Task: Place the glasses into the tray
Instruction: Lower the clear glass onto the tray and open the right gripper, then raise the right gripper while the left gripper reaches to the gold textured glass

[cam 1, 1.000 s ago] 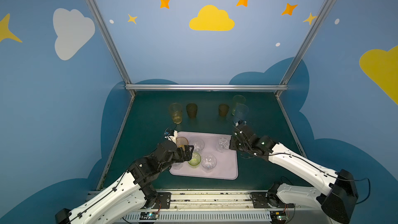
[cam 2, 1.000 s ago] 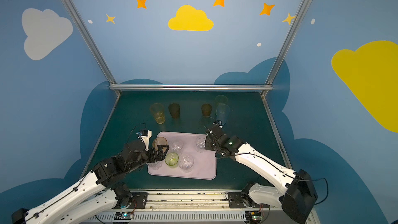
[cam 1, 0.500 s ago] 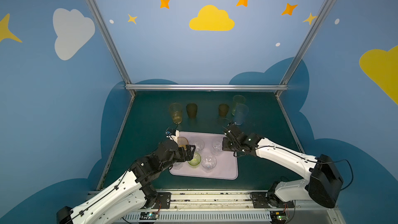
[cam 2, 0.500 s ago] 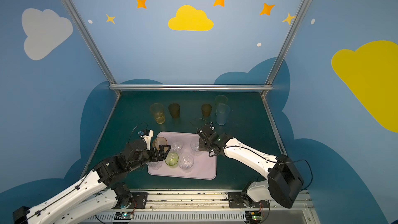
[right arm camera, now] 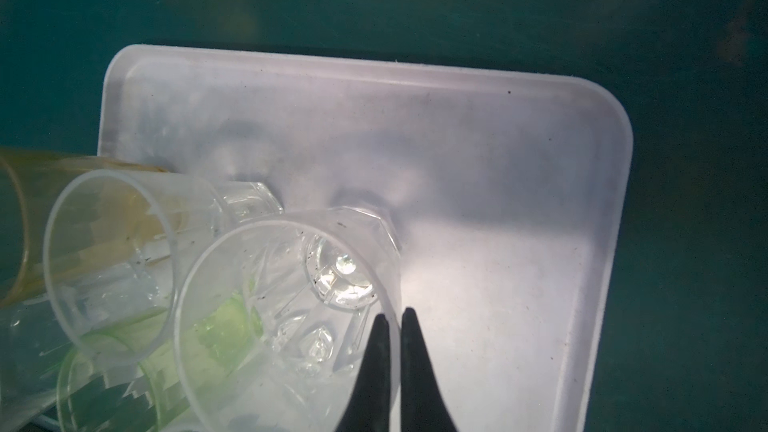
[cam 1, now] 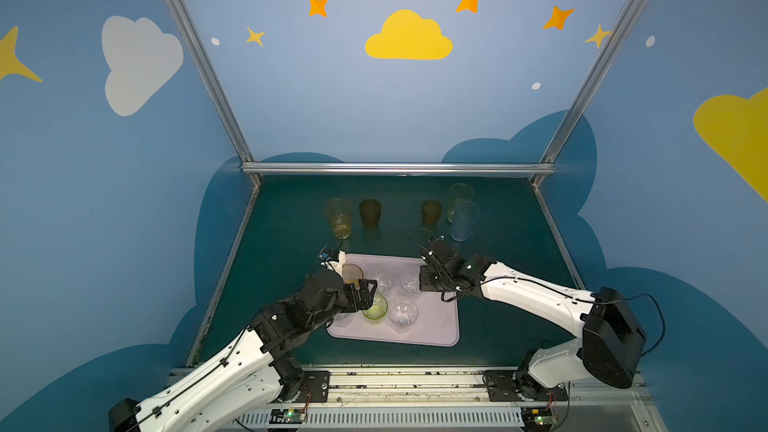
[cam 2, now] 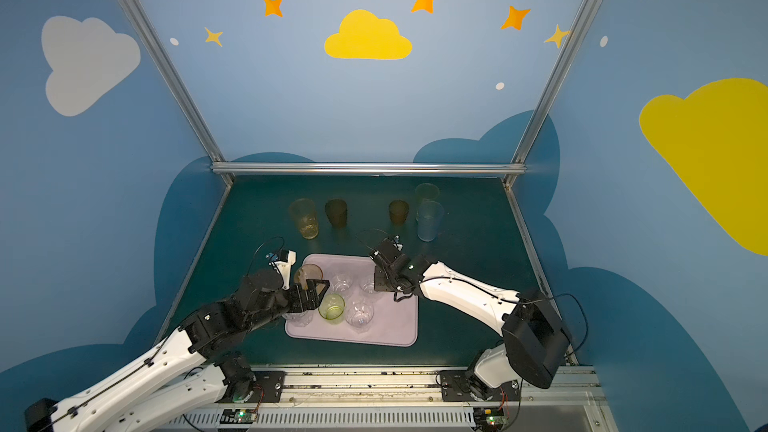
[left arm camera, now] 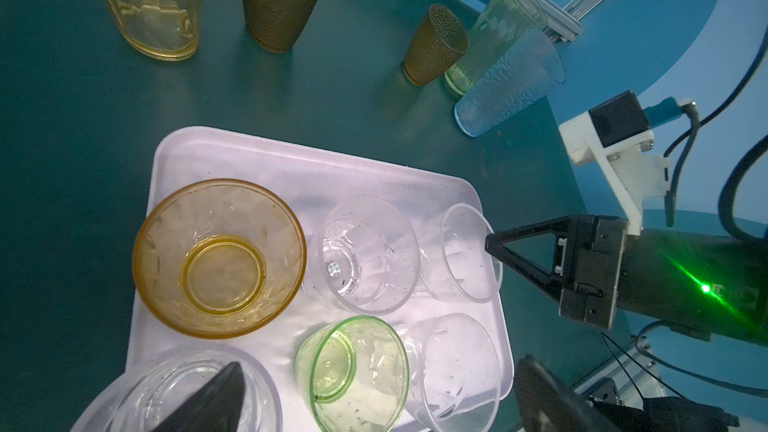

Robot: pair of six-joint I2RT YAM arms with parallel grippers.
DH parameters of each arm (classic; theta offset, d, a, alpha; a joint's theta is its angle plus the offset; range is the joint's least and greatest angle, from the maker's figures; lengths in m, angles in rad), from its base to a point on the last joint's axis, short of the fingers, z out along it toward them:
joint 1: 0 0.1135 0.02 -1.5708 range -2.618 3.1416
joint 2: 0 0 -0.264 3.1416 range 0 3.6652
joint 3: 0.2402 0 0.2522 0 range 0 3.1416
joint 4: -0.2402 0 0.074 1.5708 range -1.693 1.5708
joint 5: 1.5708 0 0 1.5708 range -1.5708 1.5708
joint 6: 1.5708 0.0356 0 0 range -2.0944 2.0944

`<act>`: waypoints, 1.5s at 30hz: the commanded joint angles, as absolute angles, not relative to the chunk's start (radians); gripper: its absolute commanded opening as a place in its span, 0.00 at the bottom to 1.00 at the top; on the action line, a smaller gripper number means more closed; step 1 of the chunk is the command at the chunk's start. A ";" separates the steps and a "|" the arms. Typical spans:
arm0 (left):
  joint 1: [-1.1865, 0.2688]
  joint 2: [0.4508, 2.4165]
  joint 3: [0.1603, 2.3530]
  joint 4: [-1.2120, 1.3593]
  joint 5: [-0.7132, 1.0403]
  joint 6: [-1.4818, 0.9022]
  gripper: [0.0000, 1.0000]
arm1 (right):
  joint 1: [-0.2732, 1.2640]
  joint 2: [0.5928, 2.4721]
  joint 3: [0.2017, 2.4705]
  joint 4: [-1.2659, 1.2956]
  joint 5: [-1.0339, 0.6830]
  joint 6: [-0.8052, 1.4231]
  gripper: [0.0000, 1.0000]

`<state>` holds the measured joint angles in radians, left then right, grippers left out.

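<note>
The right hand [right arm camera: 395, 320] pinched the thin rim of a clear glass [right arm camera: 291, 284] in the pink tray [cam 1: 432, 326]. The left hand [cam 1: 363, 295] hung wide open. The glass looked light, slippery and tippy, best held by its wall.

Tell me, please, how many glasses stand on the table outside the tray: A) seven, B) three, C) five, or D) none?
C: the yellow glass, one brown glass, a second brown glass, the tall green glass and the blue glass stand on the table beyond the tray.
</note>
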<state>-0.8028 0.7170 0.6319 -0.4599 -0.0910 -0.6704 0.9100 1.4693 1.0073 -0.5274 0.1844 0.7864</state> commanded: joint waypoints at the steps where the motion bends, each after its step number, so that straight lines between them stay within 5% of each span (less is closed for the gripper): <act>1: -0.797 0.707 0.643 -0.466 -0.098 -0.676 1.00 | 0.920 1.487 1.052 -0.522 0.175 0.790 0.00; 12: -0.798 0.706 0.641 -0.469 -0.106 -0.672 1.00 | 0.928 1.509 1.079 -0.541 0.174 0.790 0.00; 15: -0.800 0.704 0.641 -0.469 -0.106 -0.671 1.00 | 0.930 1.508 1.080 -0.540 0.171 0.788 0.11; 21: -0.799 0.704 0.641 -0.472 -0.109 -0.667 1.00 | 0.930 1.506 1.080 -0.529 0.150 0.787 0.16; 28: -0.800 0.698 0.643 -0.473 -0.112 -0.663 1.00 | 0.930 1.478 1.080 -0.548 0.162 0.790 0.36; 34: -0.799 0.712 0.656 -0.470 -0.121 -0.647 1.00 | 0.932 1.403 1.072 -0.590 0.217 0.794 0.71; 45: -0.770 0.868 0.782 -0.466 -0.158 -0.532 1.00 | 0.925 1.191 0.930 -0.525 0.237 0.755 0.86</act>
<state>-0.7887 0.8318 0.7280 -0.4618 -0.1230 -0.5930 0.9257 1.2442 0.9794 -0.5537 0.2314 0.7773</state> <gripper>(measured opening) 0.996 0.860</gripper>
